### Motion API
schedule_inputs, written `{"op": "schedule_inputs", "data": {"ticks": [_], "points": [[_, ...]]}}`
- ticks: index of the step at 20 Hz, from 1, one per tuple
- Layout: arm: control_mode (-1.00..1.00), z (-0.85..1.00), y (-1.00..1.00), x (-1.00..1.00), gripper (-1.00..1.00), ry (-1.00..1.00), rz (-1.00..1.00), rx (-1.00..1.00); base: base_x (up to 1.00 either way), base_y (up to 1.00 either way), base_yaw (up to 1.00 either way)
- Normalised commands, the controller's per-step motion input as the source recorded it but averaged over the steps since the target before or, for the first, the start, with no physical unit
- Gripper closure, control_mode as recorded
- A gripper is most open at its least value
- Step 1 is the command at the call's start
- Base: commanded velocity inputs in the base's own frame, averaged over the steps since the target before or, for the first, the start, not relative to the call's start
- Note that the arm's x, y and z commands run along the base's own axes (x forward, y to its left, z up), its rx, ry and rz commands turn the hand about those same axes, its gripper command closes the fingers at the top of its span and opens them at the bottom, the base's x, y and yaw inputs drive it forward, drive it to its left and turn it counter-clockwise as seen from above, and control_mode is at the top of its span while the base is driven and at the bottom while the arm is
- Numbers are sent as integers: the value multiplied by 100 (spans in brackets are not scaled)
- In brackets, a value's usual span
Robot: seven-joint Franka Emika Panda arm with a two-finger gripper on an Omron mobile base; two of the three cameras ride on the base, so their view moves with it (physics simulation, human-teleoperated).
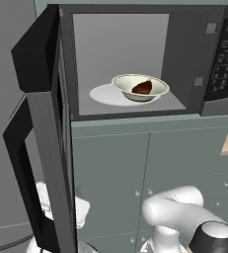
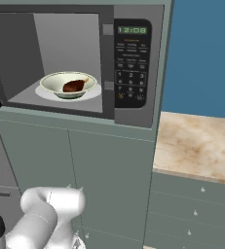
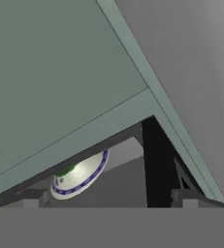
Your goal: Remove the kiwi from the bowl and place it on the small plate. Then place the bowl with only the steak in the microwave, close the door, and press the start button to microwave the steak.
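- The claw (image 3: pixel 109 204) is spread wide, its two tips far apart at the bottom of the hand view, with nothing between them and nothing touched.
- It points up along the green cupboard fronts (image 1: pixel 135 173) below the microwave (image 1: pixel 184 49). A dark upright bar (image 3: pixel 157 164) stands close ahead, probably part of the door, though I cannot tell for sure. A blue-rimmed dish (image 3: pixel 79 175) shows beyond it.
- The arm (image 1: pixel 177 210) is folded low in front of the cupboards, just beside the bottom of the open door (image 1: pixel 46 123).
- The bowl (image 1: pixel 157 91) sits inside the microwave on the white turntable (image 1: pixel 103 95), off-centre towards the keypad side, and holds the steak (image 1: pixel 143 88) alone.
- By my judgement the step in hand is shutting the door; pressing start on the keypad (image 2: pixel 131 63) follows.
- Risk: the claw is low and close to the door's lower edge, so a rising move could catch on the long handle (image 1: pixel 17 148) or jam under the door rather than push its face.
- Risk: a push near the hinge would hardly swing the door; a hard shove could slam it and jolt the bowl.
- Risk: the folded arm lies in the door's sweep and may block it.
- Risk: spread tips could press a wrong key.
- The marbled surface (image 2: pixel 196 141) lies to the right, well apart.
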Motion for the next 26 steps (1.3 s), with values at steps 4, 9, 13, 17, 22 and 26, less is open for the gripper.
{"op": "schedule_inputs", "data": {"ticks": [4, 9, 13, 17, 22, 26], "points": [[-100, 71, 3, -41, -100, 0, -17, 0, 0, 0, 0], [-100, 61, -4, -16, -100, 0, -15, 0, 0, 0, 0], [-100, 23, -51, 0, -100, 1, -10, 0, 0, 0, 0], [-100, 14, -62, 0, -100, 0, -9, 4, 0, 0, 0], [-100, 4, -84, 0, -100, 0, -6, 8, 0, 0, 0], [-100, 10, -91, 0, -100, 0, -5, 9, 0, 0, 0]]}}
